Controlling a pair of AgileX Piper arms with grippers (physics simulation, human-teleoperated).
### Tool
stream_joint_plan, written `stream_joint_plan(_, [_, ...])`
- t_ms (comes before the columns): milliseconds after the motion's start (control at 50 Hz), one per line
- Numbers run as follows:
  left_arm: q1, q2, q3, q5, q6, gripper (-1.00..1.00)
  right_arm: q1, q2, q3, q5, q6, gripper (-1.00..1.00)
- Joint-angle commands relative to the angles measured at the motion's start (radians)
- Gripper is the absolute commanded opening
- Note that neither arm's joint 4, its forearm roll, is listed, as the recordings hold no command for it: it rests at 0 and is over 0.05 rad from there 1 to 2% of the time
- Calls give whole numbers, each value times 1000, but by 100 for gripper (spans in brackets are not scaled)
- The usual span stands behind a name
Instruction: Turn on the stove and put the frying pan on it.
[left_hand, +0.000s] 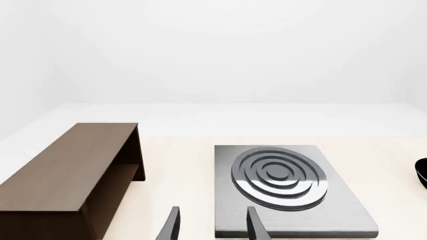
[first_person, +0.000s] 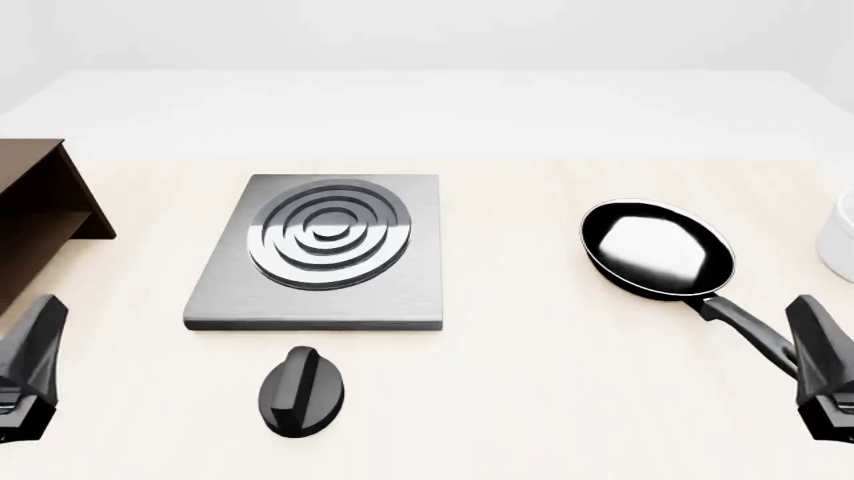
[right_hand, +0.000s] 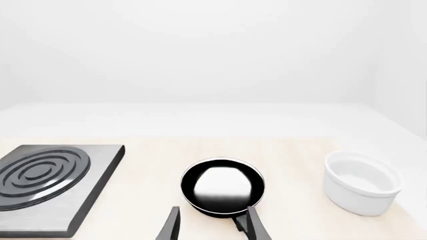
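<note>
Resting apart on table: frying pan (first_person: 658, 248), stove (first_person: 324, 252), knob (first_person: 302, 392).

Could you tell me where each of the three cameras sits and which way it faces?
Front view: above and behind the arms, looking down the table at the stove, knob and frying pan; both arms show at the edges.
Left wrist view: behind the left hand, facing the stove and brown shelf.
Right wrist view: behind the right hand, facing the frying pan and white cup.
All three views show the stove.

Brown shelf (first_person: 34, 215) cut by the front view's left edge, white cup (first_person: 841, 235) cut at its right, frying pan handle (first_person: 750, 330) partly hidden behind right gripper (first_person: 827, 375).
</note>
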Motion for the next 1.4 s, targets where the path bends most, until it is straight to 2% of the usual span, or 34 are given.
stream_joint_plan(20, [0, 5, -3, -1, 2, 100, -4, 4, -3, 5, -1, 100])
stream_joint_plan(160, [-9, -1, -8, 9, 0, 100, -5, -1, -4, 13, 2, 100])
stream_joint_plan(240, [-8, 17, -43, 59, 9, 100, -10, -2, -4, 15, -2, 100])
stream_joint_plan(280, [-12, 90, -85, 75, -4, 100, -8, -2, -3, 15, -12, 100])
stream_joint_plan(340, [-52, 96, -177, 184, -5, 100, -7, 2, -2, 9, -23, 100])
stream_joint_plan(360, [-33, 144, -200, 193, 24, 100, -8, 4, -1, 7, -24, 100])
stream_joint_plan(400, [-29, 195, -242, 222, 36, 100, -8, 6, -1, 6, -27, 100])
stream_joint_plan(420, [-44, 204, -267, 246, 32, 100, -11, 4, -1, 7, -32, 100])
stream_joint_plan(460, [-73, 267, -304, 280, -18, 100, -11, 0, -2, 8, -28, 100])
stream_joint_plan(580, [-113, 437, -346, 304, -4, 100, -10, 20, -1, -12, -32, 100])
stream_joint_plan(660, [-121, 484, -351, 303, 1, 100, -7, 11, -2, -5, -30, 100])
stream_joint_plan(740, [-140, 578, -315, 245, -12, 100, -9, 29, 0, -22, -40, 100])
stream_joint_plan(760, [-142, 619, -298, 213, -9, 100, -34, 74, 1, -51, -68, 100])
stream_joint_plan(820, [-173, 739, -243, 116, -8, 100, -20, 48, 1, -33, -59, 100])
stream_joint_plan(840, [-175, 750, -238, 106, -11, 100, -20, 49, 0, -34, -57, 100])
stream_joint_plan(860, [-169, 745, -226, 95, 19, 100, -21, 56, 1, -40, -57, 100])
stream_joint_plan(900, [-190, 784, -211, 65, -11, 100, -23, 53, 0, -38, -54, 100])
stream_joint_plan(1040, [-201, 859, -170, -21, -15, 100, -23, 37, 0, -21, -56, 100])
stream_joint_plan(1140, [-241, 953, -136, -103, -52, 100, -22, 30, 0, -13, -49, 100])
stream_joint_plan(1400, [-266, 1070, -110, -207, -83, 100, -19, 22, 0, -9, -67, 100])
